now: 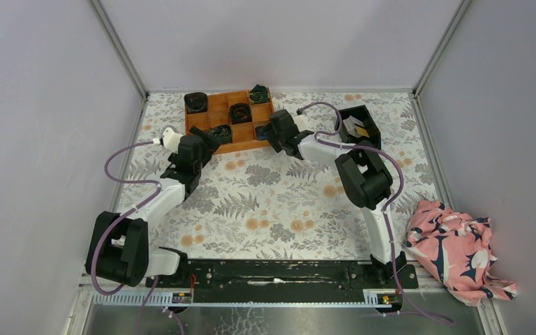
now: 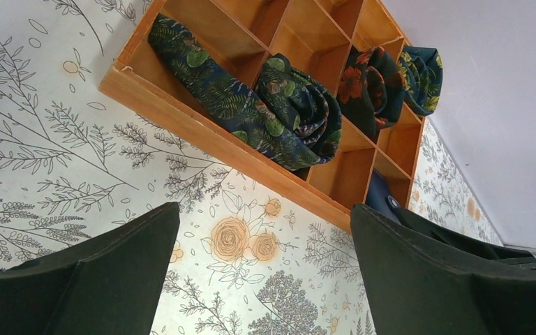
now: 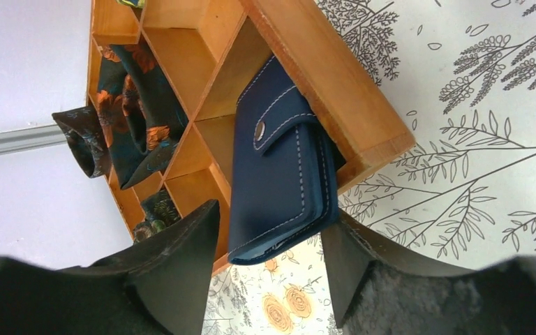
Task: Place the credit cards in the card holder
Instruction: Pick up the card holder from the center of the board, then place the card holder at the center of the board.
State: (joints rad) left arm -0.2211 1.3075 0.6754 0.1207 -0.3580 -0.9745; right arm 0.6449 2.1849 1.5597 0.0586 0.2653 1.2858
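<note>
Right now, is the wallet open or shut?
Shut. The wallet is folded, and its tab is snapped over the front.

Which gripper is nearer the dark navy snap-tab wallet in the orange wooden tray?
Right. The right gripper has its jaws either side of the dark navy snap-tab wallet in the orange wooden tray. The left gripper, jaws wide open, hovers by the tray's other end.
</note>
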